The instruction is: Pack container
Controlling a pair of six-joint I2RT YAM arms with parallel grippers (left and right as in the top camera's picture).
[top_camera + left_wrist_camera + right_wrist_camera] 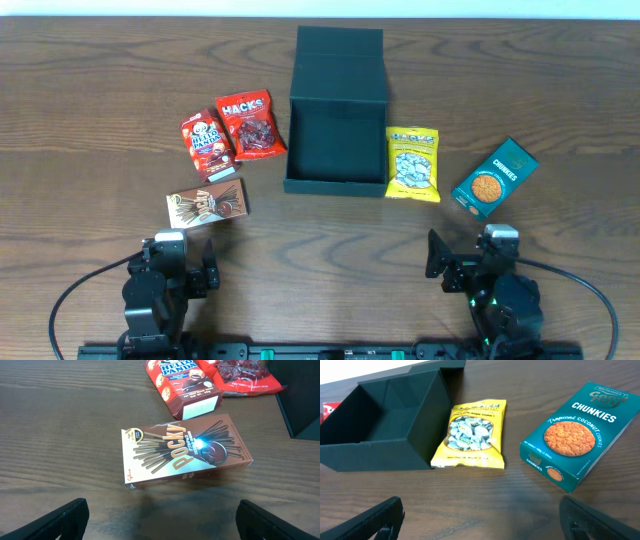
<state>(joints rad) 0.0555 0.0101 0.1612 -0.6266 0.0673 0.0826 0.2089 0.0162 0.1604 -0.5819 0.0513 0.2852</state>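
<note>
The dark teal-green container [336, 135] stands open at the table's middle back, lid flipped up, nothing visible inside; it also shows in the right wrist view [385, 425]. A brown Pocky box [207, 204] [185, 450], a Hello Panda pack [205, 143] [182, 382] and a red Hacks bag [250, 125] [240, 377] lie left of it. A yellow candy bag [412, 163] [474, 435] and a teal Chunkies cookie box [494, 177] [575, 435] lie right of it. My left gripper [183, 268] [162, 522] is open and empty near the Pocky box. My right gripper [470, 265] [480, 520] is open and empty near the front edge.
The wooden table [90, 120] carries only these items. A black rail [320, 352] runs along the front edge, with cables looping beside each arm.
</note>
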